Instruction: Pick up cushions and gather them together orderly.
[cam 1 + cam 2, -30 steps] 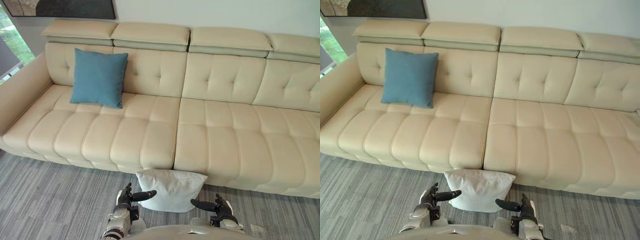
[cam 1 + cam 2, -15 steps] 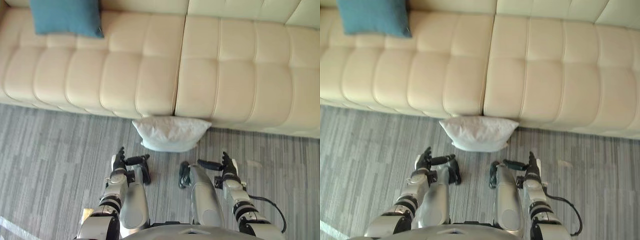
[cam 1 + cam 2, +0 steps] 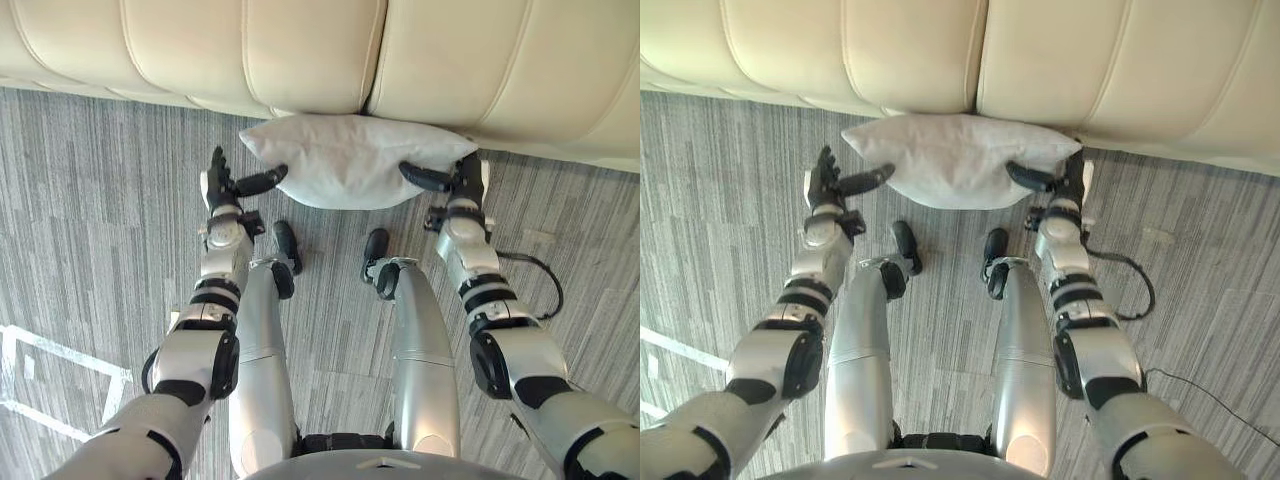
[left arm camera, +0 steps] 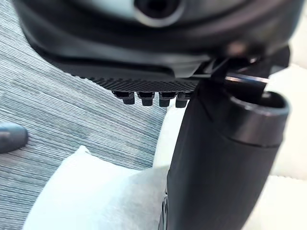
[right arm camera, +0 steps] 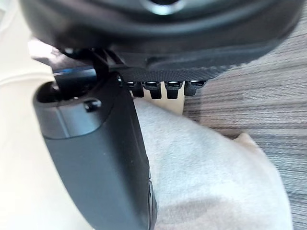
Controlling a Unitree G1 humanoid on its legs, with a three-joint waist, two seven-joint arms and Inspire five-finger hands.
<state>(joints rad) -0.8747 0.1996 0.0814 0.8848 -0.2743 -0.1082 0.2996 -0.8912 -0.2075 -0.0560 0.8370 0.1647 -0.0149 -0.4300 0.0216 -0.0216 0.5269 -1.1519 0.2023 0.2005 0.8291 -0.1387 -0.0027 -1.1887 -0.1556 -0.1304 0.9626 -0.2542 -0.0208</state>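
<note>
The white cushion (image 3: 355,160) lies on the grey floor (image 3: 90,200), pressed up against the base of the cream sofa (image 3: 300,50). The left hand (image 3: 218,183) sits at one end of it and the right hand (image 3: 466,182) at the other. Both hands are open, fingers straight, and each thumb reaches in over the cushion's end; nothing is clamped yet. The pickup looks about to start. The main risk is a weak hold: the cushion is soft and bulky, so an uneven squeeze from the two sides could fold it and let it sag or slip out. Because it is snug against the sofa, lifting straight up might also drag it along the upholstery and twist it askew.
</note>
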